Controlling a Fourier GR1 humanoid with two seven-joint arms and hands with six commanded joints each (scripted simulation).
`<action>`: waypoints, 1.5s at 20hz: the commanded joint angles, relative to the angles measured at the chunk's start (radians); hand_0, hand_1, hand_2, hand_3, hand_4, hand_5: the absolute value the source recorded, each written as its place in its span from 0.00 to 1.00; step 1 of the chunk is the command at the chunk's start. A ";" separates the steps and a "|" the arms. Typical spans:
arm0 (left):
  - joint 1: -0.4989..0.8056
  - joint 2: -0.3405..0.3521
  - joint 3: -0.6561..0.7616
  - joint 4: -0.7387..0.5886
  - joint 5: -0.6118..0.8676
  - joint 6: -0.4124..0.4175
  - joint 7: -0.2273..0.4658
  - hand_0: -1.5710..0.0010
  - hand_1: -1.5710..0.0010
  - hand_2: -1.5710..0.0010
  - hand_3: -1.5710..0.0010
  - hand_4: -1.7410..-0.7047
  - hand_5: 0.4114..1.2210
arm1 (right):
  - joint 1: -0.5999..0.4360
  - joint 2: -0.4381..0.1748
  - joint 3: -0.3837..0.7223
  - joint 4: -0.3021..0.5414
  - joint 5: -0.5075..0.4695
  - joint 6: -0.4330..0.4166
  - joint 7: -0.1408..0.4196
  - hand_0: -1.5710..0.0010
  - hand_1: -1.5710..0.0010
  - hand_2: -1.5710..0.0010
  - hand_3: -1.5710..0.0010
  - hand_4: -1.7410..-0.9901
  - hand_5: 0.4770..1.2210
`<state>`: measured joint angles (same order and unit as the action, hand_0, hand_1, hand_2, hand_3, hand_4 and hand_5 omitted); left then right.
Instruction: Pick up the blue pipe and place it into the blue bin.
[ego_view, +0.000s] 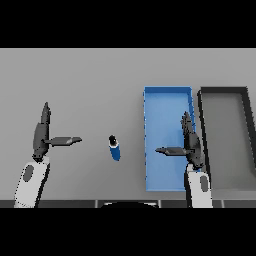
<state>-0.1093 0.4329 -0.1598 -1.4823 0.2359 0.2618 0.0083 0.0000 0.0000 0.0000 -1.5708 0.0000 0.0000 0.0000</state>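
**Desk:** What is nearest to you at the grey table (90, 80)?

**Robot:** My two dark hands. My left hand (41, 135) hovers at the left, fingers straight and pointing away, thumb stuck out sideways, holding nothing. My right hand (190, 144) hangs over the near right part of the shallow blue rectangular bin (150, 145), fingers likewise straight, thumb pointing left, also empty.

**Desk:** And the piece you are after?

**Robot:** The short blue pipe with a dark cap end (114, 148) lies on the table between my hands, just left of the bin and apart from its wall, dark end pointing away from me. Neither hand touches it.

**Desk:** How do you expect it to handle?

**Robot:** I judge it rigid and light, with a smooth round body that could roll or slip from a loose hold. I would close thumb and fingers across the blue middle, from the sides, not on the cap.

**Desk:** Farther back?

**Robot:** The bin runs away from me, nothing showing inside it. Beside it on the right sits a dark-rimmed grey tray (225, 140), touching or nearly so.
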 joint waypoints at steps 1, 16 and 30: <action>0.000 -0.002 -0.001 -0.002 -0.001 0.002 -0.004 1.00 1.00 1.00 1.00 0.75 0.23 | 0.000 -0.002 -0.002 0.000 -0.002 0.000 0.000 1.00 1.00 1.00 1.00 0.71 0.16; 0.036 0.196 -0.120 -0.061 -0.003 -0.365 -0.152 1.00 1.00 1.00 1.00 0.74 0.22 | 0.064 -0.181 0.093 -0.106 0.187 0.066 -0.070 1.00 1.00 1.00 1.00 0.75 0.14; 0.062 0.144 -0.382 -0.230 -0.129 -0.470 0.010 1.00 1.00 1.00 1.00 0.60 0.07 | 0.065 -0.166 0.099 -0.113 0.167 0.080 -0.062 1.00 1.00 1.00 1.00 0.71 0.13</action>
<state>-0.0471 0.5760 -0.5419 -1.7122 0.1073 -0.2082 0.0184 0.0653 -0.1657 0.0992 -1.6833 0.1668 0.0804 -0.0626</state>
